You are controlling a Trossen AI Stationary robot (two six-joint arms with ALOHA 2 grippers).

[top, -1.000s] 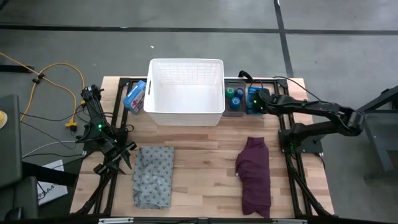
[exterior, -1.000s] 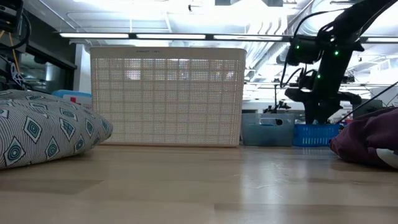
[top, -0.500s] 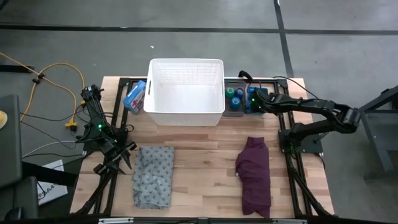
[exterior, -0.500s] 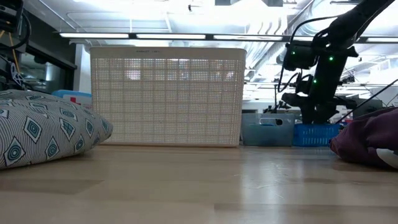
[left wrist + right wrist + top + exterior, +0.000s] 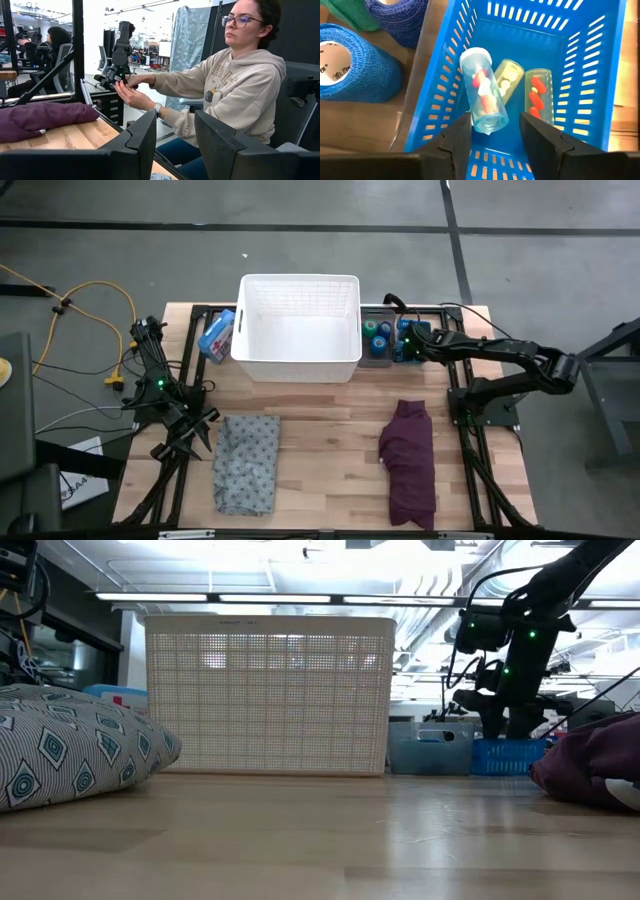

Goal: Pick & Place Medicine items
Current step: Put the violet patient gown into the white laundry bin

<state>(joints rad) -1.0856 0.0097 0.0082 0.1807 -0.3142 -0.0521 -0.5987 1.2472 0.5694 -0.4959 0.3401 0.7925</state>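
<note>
In the right wrist view a blue slotted basket [image 5: 445, 75] holds three small clear vials: a white-capped one with red and white pills [image 5: 481, 95], a yellowish one [image 5: 507, 80] and one with red pills [image 5: 538, 95]. All lie on the basket floor. Two blue tape rolls [image 5: 350, 67] [image 5: 400, 20] and a green roll [image 5: 350, 12] sit in the grey tray beside it. My right gripper [image 5: 495, 135] [image 5: 405, 343] hangs open in the blue basket, fingers either side of the white-capped vial's bottom end. My left gripper [image 5: 175, 145] [image 5: 190, 435] waits open at the table's left edge.
A white mesh basket [image 5: 240, 330] stands at the far middle with a blue packet [image 5: 215, 335] to its left. A grey patterned cloth [image 5: 247, 462] and a purple cloth [image 5: 410, 460] lie nearer. A person [image 5: 225, 85] sits beyond the table's near edge.
My right gripper has moved a little toward the table's left and down into the blue basket, then held still. Nothing else has moved.
</note>
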